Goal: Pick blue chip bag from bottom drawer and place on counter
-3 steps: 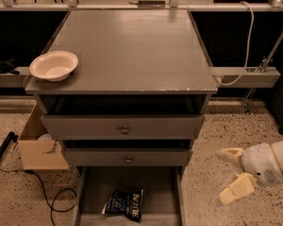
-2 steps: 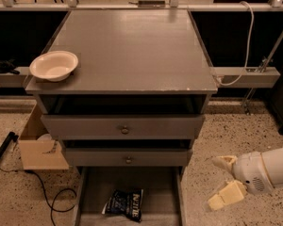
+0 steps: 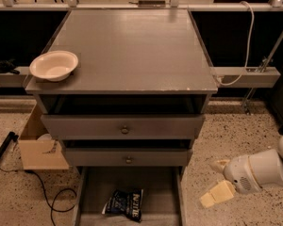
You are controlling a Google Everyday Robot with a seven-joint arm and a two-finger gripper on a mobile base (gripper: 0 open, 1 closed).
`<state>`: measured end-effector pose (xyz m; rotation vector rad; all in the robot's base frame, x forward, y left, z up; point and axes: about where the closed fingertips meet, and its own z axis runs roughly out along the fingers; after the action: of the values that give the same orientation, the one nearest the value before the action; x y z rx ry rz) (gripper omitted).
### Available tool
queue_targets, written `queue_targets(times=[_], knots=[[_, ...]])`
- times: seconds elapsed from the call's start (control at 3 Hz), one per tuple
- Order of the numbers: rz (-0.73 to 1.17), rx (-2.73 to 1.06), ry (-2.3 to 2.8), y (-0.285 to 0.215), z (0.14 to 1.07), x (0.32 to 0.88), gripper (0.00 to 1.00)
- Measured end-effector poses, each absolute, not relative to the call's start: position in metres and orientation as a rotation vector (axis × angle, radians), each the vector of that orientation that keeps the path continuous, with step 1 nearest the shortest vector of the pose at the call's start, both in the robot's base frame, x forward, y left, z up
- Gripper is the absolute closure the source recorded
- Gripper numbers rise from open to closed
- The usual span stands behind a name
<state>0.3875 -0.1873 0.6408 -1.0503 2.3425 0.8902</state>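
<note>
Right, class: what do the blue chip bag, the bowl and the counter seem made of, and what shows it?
Blue chip bag: likely foil or plastic film, crumpled and glossy. Bowl: smooth cream plastic or ceramic, unclear which. Counter: seemingly grey-painted board, pale chips along its front edge. The hand, open, hangs low, right of the bottom drawer.

Single view only. The camera sits high in front of the cabinet and faces it, tilted downward at middle range. The tabletop (image 3: 132,46) fills the upper centre, seen obliquely from above. The bottom drawer (image 3: 160,187), pulled out, is cut by the lower frame edge. The gripper (image 3: 217,180) enters at lower right, above the floor beside that drawer, fingers apart.
</note>
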Motion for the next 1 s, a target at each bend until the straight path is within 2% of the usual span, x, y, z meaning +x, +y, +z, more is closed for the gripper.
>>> queue_targets(times=[0.33,1.0], knots=[[0.914,-1.004,2.318,-0.192,0.636,0.391,0.00],[1.040,-0.923,2.283,-0.147,0.586,0.419,0.00]])
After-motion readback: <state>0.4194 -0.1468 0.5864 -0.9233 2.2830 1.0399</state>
